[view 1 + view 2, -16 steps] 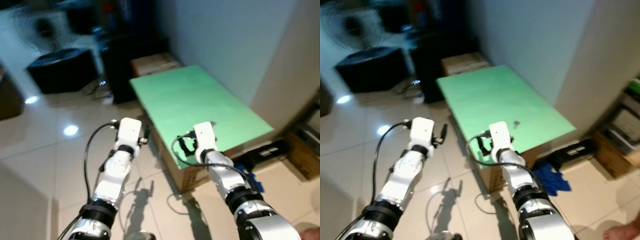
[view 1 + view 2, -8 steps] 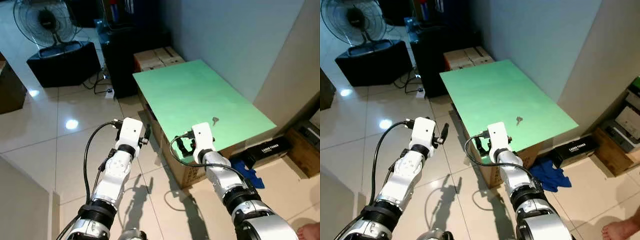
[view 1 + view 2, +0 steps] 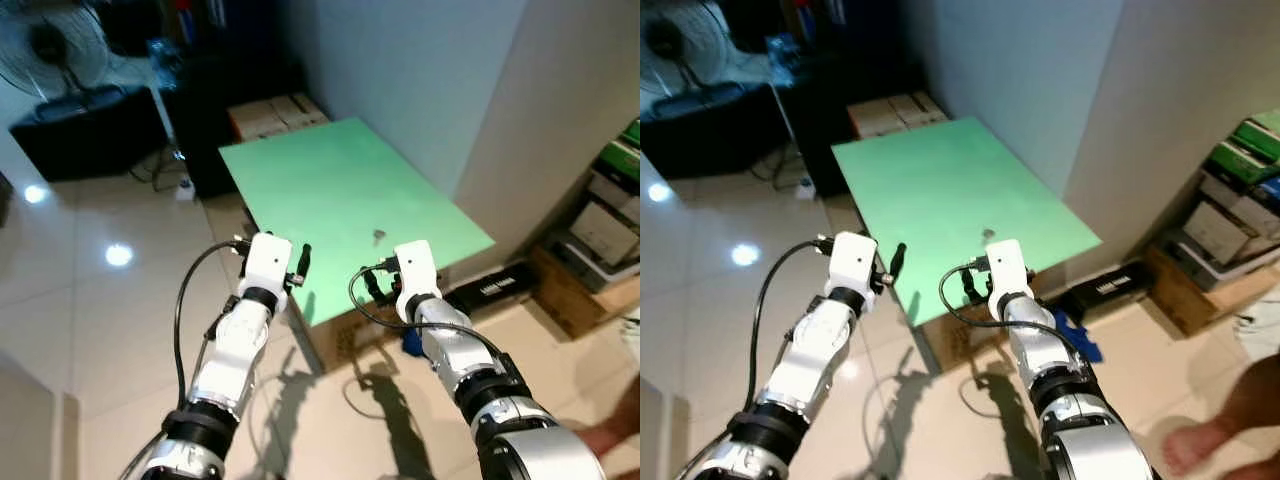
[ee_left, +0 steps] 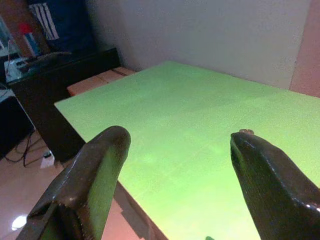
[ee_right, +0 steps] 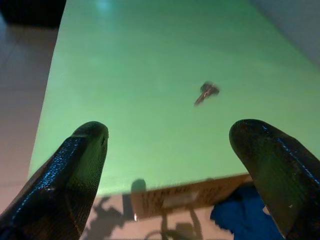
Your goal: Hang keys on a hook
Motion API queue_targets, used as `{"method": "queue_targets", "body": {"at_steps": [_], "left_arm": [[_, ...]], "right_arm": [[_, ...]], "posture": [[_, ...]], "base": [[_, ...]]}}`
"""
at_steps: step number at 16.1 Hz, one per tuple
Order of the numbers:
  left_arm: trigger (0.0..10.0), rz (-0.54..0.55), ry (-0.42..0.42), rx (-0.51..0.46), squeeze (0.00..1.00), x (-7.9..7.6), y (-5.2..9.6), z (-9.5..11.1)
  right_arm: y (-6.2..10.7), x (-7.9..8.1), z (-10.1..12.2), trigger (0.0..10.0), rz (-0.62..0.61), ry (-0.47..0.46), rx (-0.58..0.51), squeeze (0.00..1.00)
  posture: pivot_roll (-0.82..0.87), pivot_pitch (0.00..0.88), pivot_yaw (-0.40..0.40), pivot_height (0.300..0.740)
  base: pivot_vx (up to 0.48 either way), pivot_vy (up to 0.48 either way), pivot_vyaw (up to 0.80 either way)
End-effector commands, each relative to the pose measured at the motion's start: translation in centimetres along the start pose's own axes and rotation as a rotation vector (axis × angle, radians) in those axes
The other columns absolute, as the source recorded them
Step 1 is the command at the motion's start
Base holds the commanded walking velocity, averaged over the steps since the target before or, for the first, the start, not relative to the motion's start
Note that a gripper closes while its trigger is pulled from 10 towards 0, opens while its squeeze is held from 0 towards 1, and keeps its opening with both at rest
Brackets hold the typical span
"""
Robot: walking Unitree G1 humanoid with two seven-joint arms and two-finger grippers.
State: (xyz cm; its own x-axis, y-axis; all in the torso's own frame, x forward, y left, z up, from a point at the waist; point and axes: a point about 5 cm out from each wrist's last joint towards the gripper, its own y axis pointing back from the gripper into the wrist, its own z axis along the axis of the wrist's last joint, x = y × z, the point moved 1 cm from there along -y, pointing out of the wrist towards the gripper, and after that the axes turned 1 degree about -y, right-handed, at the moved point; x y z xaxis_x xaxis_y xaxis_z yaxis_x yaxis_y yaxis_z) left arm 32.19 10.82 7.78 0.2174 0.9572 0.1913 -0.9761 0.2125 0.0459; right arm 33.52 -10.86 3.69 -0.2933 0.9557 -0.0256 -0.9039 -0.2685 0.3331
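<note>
Small dark metal keys (image 5: 206, 92) lie flat on the pale green rectangular tabletop (image 3: 330, 185), about midway across, long axis diagonal; detail is blurred. Writing on the black box (image 3: 490, 290) below is unreadable. Left gripper (image 4: 175, 165) and right gripper (image 5: 170, 150) hover at the near edge, fingers spread, holding nothing.
</note>
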Motion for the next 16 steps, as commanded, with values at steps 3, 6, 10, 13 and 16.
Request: {"method": "queue_targets", "body": {"at_steps": [3,6,10,13,16], "left_arm": [[10.0,0.008,-0.024,0.008,0.00,0.46,0.16,-0.16],[10.0,0.006,-0.023,0.015,0.00,0.40,0.12,-0.27],[10.0,0.019,-0.071,0.042,0.00,0.57,0.08,-0.64],[10.0,0.046,-0.029,0.053,0.00,0.93,0.07,-0.78],[10.0,0.016,-0.037,0.048,0.00,0.54,0.08,-0.72]], "right_arm": [[-0.18,0.57,0.41,10.0,0.016,-0.004,-0.014,0.00],[-0.17,0.59,0.38,10.0,0.017,-0.004,-0.015,0.00],[-0.16,0.80,0.29,10.0,0.022,-0.002,-0.013,0.00],[-0.16,0.93,0.24,10.0,0.026,-0.002,-0.011,0.00],[-0.16,1.07,0.21,10.0,0.028,0.000,-0.012,0.00]], "posture": [[-0.05,0.000,0.052,0.740],[-0.05,0.000,0.053,0.740],[-0.05,0.000,0.056,0.740],[-0.05,0.000,0.057,0.740],[-0.05,0.000,0.057,0.740]], "base": [[0.000,-0.480,0.00],[0.000,-0.480,0.00],[0.000,-0.437,0.00],[0.000,-0.102,0.00],[0.157,0.000,0.00]]}}
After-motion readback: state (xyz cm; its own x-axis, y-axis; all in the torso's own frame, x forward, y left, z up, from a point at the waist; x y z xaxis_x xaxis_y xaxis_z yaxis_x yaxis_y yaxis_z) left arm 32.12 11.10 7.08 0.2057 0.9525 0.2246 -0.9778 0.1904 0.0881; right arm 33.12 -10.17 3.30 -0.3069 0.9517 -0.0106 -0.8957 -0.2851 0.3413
